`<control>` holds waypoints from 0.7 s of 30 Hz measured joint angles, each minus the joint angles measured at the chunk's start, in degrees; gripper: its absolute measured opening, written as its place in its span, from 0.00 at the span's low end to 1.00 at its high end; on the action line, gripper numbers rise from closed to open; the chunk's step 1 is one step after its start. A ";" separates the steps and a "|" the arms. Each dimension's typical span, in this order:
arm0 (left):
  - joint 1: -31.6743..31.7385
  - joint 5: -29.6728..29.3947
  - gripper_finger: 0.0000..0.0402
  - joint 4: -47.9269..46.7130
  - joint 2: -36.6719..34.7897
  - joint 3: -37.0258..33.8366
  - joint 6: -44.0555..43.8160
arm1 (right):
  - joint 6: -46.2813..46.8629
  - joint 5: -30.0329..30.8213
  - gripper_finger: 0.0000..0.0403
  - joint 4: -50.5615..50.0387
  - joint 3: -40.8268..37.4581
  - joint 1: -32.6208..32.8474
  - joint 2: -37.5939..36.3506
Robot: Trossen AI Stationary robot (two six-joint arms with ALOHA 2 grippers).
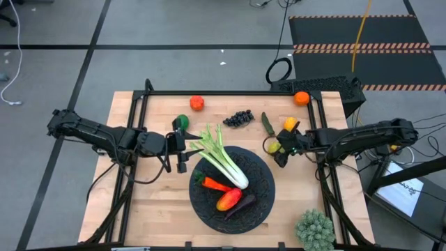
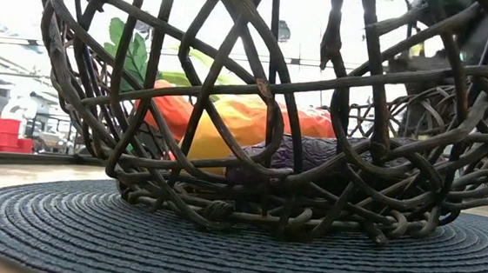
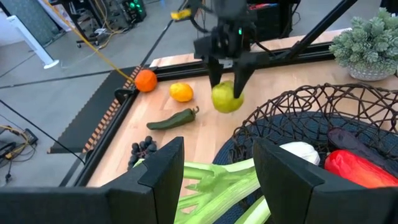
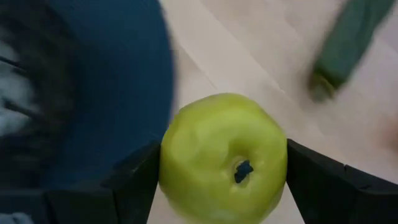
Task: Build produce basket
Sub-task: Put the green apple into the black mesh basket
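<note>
The basket [image 1: 263,209] is a black woven dish on a dark round mat in the middle of the table. Inside it lie the leek [image 1: 224,162], the carrot [image 1: 212,184], the red pepper [image 1: 228,201] and the eggplant [image 1: 242,204]. The leek's green leaves [image 1: 207,139] stick out over the rim toward the far left. My left gripper [image 1: 184,150] is open at those leaves; its fingers [image 3: 163,171] stand on either side of them, and no touch shows. My right gripper [image 1: 279,149] is shut on a yellow-green round fruit [image 4: 224,155] just right of the basket's rim. My right gripper pinches the yellow-green fruit by its two opposite sides [image 4: 171,162] between the two fingers. In the left wrist view the fingers [image 3: 216,71] come from above, pointing down, and the fruit [image 3: 227,99] sits at their ends. Its stem dimple [image 4: 242,169] faces the wrist camera. It is clear of the table.
Along the far part of the table lie a tomato [image 1: 196,102], a lime [image 1: 182,121], dark grapes [image 1: 240,118], a green chili pepper [image 1: 267,124], a lemon [image 1: 290,124] and an orange [image 1: 301,98]. A spiky pale-green clump [image 1: 315,229] stands at the near right corner. A black frame rims the table.
</note>
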 joint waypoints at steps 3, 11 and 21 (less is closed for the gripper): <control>0.00 0.00 0.48 0.00 0.00 0.00 0.00 | -0.52 0.21 0.74 -0.17 2.84 0.55 -1.83; 0.00 -0.02 0.48 -0.04 0.00 0.00 -0.34 | -3.45 1.84 0.74 8.59 6.69 3.60 -5.80; 0.00 -0.02 0.48 -1.42 0.00 0.00 -0.46 | -5.81 3.92 0.74 18.50 6.73 11.43 -4.91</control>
